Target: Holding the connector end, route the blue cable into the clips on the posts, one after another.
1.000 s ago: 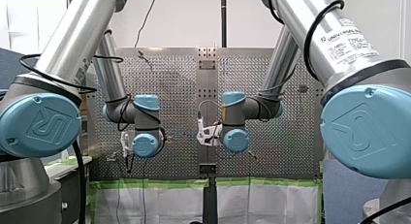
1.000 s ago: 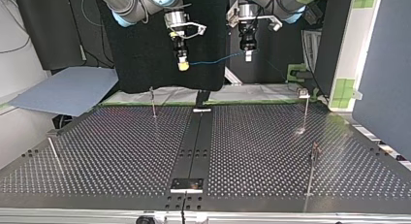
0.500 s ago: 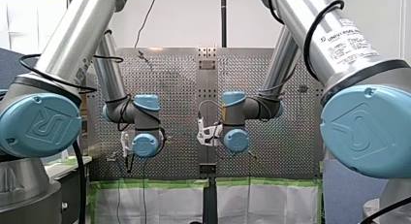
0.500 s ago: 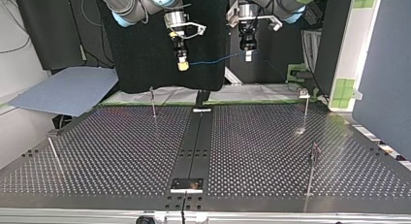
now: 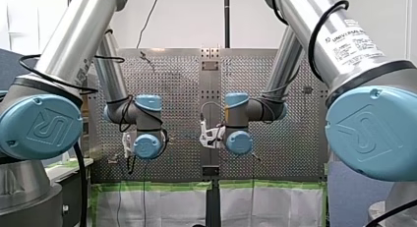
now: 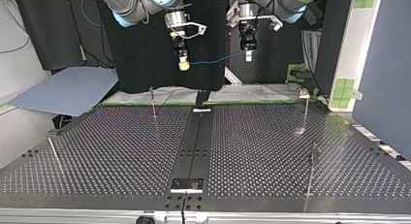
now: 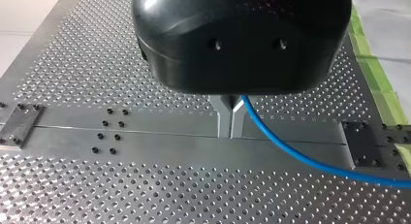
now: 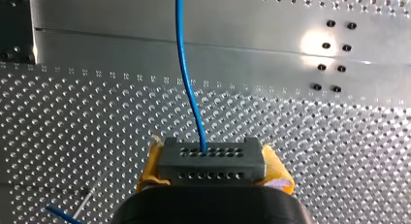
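High above the table, the blue cable hangs stretched between my two grippers. My right gripper, at the top view's left, is shut on the dark grey connector between its yellow pads. From the connector the cable runs straight ahead. My left gripper is at the top view's right. In its wrist view its metal fingers are shut together. There the cable emerges beside them and trails off to one side.
Thin posts stand on the perforated table: one at the back left, one with a clip at the back right, one at the near right, and a tilted one at the left edge. A grey-blue board lies beyond the left corner.
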